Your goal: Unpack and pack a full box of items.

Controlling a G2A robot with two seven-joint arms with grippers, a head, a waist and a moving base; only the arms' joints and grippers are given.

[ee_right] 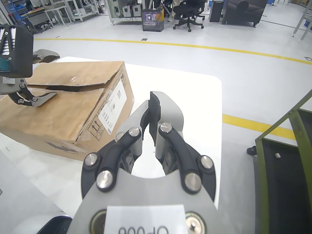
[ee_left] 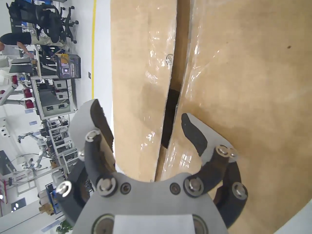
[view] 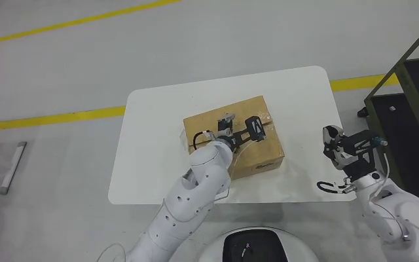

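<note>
The left wrist view shows the seam (ee_left: pixel 174 93) between the box (ee_left: pixel 243 74) flaps gaping dark. The left gripper (ee_left: pixel 140 110) is spread wide and empty over it, one fingertip (ee_left: pixel 192 132) just beside the gap. The right wrist view adds a label (ee_right: pixel 112 105) on the box's right end. From the top, the box sits mid-table (view: pixel 157 144), with broader margins left and right than near and far. The right gripper (view: pixel 329 139), pinched together on nothing, hangs at the table's right edge, well apart from the box.
</note>
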